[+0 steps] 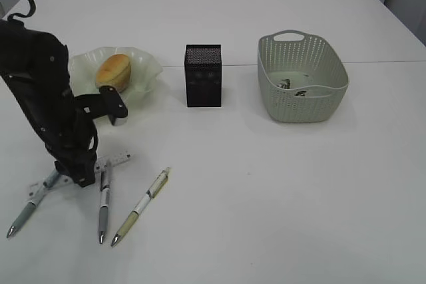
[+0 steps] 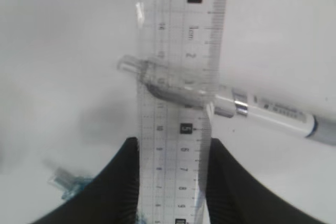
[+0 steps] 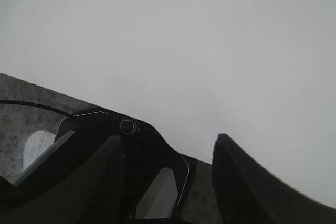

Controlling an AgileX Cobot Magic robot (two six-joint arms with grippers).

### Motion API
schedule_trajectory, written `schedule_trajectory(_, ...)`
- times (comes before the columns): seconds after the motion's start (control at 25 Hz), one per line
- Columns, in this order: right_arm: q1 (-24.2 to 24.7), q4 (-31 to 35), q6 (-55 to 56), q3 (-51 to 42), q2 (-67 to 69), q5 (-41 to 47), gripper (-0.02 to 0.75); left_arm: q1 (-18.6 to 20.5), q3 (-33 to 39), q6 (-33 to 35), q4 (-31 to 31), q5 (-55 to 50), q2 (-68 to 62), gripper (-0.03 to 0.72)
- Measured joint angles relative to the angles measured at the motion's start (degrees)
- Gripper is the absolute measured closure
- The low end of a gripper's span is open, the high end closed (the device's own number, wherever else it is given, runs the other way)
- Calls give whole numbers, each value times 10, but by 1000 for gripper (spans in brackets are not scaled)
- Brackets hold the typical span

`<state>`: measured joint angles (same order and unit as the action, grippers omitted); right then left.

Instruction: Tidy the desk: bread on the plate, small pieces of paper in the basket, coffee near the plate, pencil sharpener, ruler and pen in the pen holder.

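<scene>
Exterior view, left to right. My left arm (image 1: 46, 104) reaches down to the desk (image 1: 279, 184) at the near left. My left claw (image 2: 173, 182) is closed on the ruler (image 2: 176, 103): in the left wrist view one black finger (image 2: 118, 182) presses each long edge of the clear strip. The ruler is held just off the desk and crosses over the clear cap end of a white pen (image 2: 262, 114), which runs off to the right beneath it. Three pens lie fanned out at the near left: a grey-tipped pen (image 1: 26, 211) farthest left, the white pen next to it, and a pale yellow-green pen (image 1: 141, 205) to the right, apart from the others. Behind my arm stands the plate (image 1: 150, 71) with the bread (image 1: 114, 71) resting in it. The pen holder (image 1: 202, 75) stands upright near the middle of the desk, between plate and basket and touching neither. The basket (image 1: 303, 78) sits at the right, with small pieces of paper (image 1: 293, 87) on its floor. My right claw (image 3: 168, 174), seen only in the right wrist view, hangs open over bare desk near the table edge, holding nothing.
</scene>
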<state>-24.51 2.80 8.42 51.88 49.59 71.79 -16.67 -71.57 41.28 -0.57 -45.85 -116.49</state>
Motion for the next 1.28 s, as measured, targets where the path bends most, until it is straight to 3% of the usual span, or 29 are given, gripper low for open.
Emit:
schedule_trajectory(0.4, 0, 20, 0, 0, 0, 0, 309, -5, -75, -75, 46, -80, 0, 437)
schedule_trajectory(0.76, 0, 27, 0, 0, 0, 0, 309, -40, -111, -111, 103, -111, -3, 437)
schedule_trajectory(0.96, 0, 31, 7, 0, 0, 0, 309, -58, -122, -125, 184, -91, -5, 437)
schedule_trajectory(1.16, 0, 32, 15, 0, 0, 0, 309, -61, -123, -145, 299, 2, -5, 437)
schedule_trajectory(1.28, 0, 32, 21, 0, 0, 0, 309, -61, -123, -147, 334, 67, -5, 437)
